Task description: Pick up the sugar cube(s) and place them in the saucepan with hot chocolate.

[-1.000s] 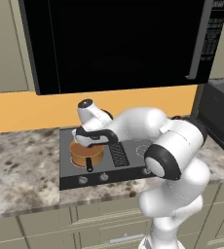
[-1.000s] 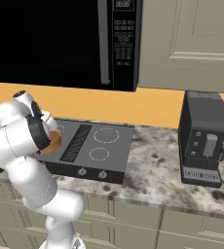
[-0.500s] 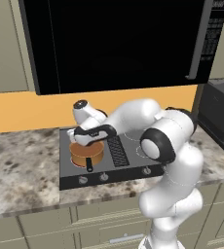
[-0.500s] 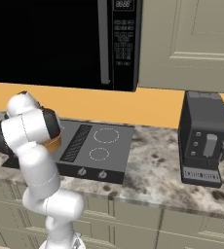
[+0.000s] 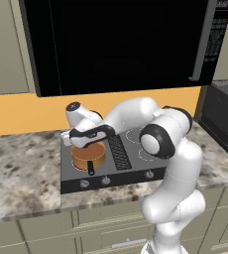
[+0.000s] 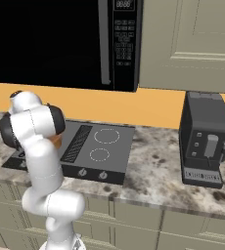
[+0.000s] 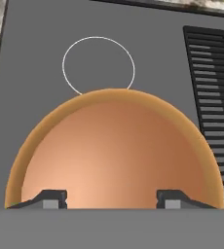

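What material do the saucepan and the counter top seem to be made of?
The saucepan looks like copper: an orange, softly shiny wall and rim, with a dark stick handle, perhaps plastic. The counter top looks like polished granite, judging by its grey-brown speckled pattern. Both are rendered, so this is only the look.

Even, flat rendered light, soft shadows, no glare; base views slightly soft w/ low res.
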Robot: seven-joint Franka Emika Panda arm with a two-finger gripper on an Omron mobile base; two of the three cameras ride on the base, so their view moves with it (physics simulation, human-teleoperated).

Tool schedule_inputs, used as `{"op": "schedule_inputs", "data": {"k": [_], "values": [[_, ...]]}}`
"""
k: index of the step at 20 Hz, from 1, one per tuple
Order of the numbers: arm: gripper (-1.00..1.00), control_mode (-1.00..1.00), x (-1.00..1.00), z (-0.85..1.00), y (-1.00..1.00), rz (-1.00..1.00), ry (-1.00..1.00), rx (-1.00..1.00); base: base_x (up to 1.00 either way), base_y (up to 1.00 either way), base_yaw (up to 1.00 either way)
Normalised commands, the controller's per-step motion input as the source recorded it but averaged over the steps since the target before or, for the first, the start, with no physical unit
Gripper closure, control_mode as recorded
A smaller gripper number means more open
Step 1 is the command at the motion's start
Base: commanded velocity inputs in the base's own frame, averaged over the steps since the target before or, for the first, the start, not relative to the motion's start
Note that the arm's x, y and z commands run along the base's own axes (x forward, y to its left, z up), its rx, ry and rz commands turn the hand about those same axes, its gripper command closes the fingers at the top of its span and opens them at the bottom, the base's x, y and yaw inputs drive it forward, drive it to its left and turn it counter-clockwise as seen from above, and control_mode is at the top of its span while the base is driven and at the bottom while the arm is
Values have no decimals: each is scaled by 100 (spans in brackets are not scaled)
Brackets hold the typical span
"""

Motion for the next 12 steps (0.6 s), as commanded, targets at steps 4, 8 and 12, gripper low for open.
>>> {"op": "schedule_inputs", "data": {"k": [4, 8, 12], "values": [[-100, -100, -2, 0, 5, 0, -3, 0, 0, 0, 0], [-100, -100, -32, 2, -7, -2, -11, 0, 0, 0, 0], [-100, -100, -57, 3, -57, -4, -9, 0, 0, 0, 0]]}}
